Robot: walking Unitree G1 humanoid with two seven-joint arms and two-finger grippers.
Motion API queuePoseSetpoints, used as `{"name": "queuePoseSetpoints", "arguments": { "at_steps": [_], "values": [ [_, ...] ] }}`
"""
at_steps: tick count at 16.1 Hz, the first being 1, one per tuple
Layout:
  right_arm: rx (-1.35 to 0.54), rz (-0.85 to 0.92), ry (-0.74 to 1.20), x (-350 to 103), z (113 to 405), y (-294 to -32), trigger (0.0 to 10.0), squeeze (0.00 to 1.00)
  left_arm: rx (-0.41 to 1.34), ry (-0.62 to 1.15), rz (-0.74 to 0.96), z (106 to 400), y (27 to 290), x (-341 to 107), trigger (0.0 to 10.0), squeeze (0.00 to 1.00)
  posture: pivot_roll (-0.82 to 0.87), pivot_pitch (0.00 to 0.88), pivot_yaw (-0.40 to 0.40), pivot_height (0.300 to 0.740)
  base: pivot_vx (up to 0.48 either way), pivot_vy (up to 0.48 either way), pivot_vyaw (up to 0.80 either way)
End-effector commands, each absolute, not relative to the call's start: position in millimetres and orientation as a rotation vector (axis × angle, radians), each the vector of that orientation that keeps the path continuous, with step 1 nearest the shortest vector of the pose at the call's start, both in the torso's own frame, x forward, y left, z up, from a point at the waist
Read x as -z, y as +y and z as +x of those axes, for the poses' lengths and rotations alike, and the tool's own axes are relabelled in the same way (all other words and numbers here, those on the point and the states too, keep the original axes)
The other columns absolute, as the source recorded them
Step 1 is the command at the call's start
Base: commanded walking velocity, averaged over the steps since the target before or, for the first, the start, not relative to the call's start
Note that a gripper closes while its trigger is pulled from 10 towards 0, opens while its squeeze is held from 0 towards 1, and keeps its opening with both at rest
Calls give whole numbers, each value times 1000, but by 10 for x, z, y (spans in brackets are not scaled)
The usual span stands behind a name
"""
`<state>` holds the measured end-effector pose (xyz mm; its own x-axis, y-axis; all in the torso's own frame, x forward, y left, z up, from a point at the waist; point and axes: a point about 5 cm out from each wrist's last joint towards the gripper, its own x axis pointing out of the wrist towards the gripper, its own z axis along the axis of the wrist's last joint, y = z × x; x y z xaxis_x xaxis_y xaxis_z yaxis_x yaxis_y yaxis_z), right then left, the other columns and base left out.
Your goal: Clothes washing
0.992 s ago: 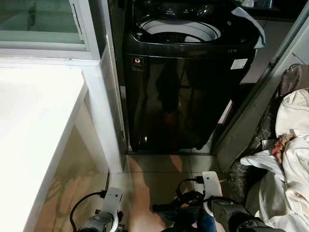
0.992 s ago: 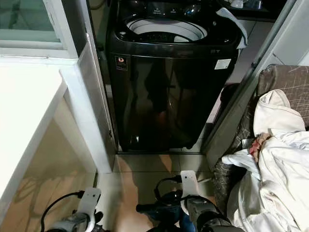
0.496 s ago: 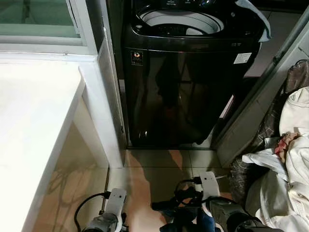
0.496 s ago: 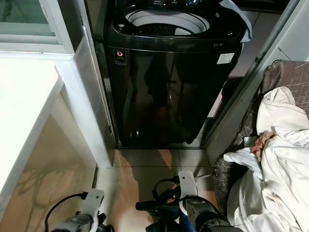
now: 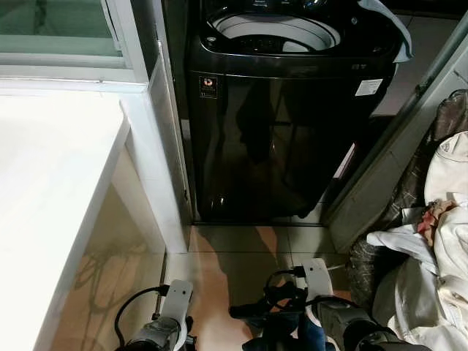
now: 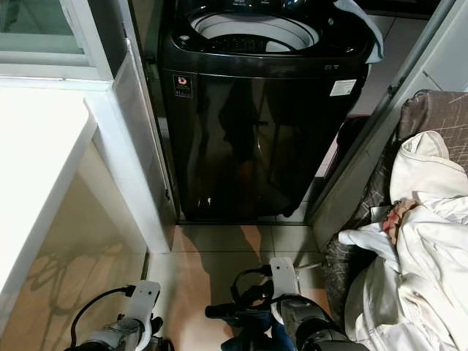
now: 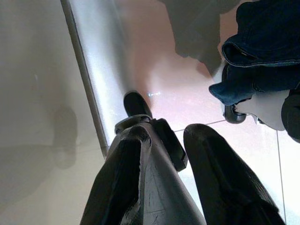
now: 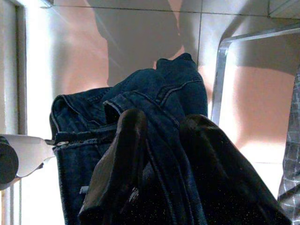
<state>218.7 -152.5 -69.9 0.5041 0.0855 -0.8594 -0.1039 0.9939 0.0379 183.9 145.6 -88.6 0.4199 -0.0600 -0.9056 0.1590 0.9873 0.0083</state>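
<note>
Straight ahead in the eye views stands a glossy black top-loading washing machine (image 5: 285, 124), lid up, with a heap of white laundry (image 6: 420, 248) at the right. Low down, the left wrist view shows the left gripper (image 7: 164, 140) empty, fingers apart. Right wrist view: the right gripper (image 8: 159, 126) clamps folded dark blue denim jeans (image 8: 140, 108) above the floor.
</note>
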Motion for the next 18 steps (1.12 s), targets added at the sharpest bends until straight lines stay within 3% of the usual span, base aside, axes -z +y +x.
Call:
{"name": "queuePoseSetpoints", "arguments": {
  "at_steps": [1, 18],
  "values": [
    [-106, -15, 1030, 681, 2217, -1540, 10000, 0, 136, 1138, 91, 1807, 1442, 902, 10000, 0, -13, 109, -36, 740, 0, 0, 0],
    [-115, -41, 1045, 706, 2179, -1495, 10000, 0, 114, 1148, 57, 1789, 1446, 910, 10000, 0, -11, 112, -49, 740, 0, 0, 0]
  ]
}}
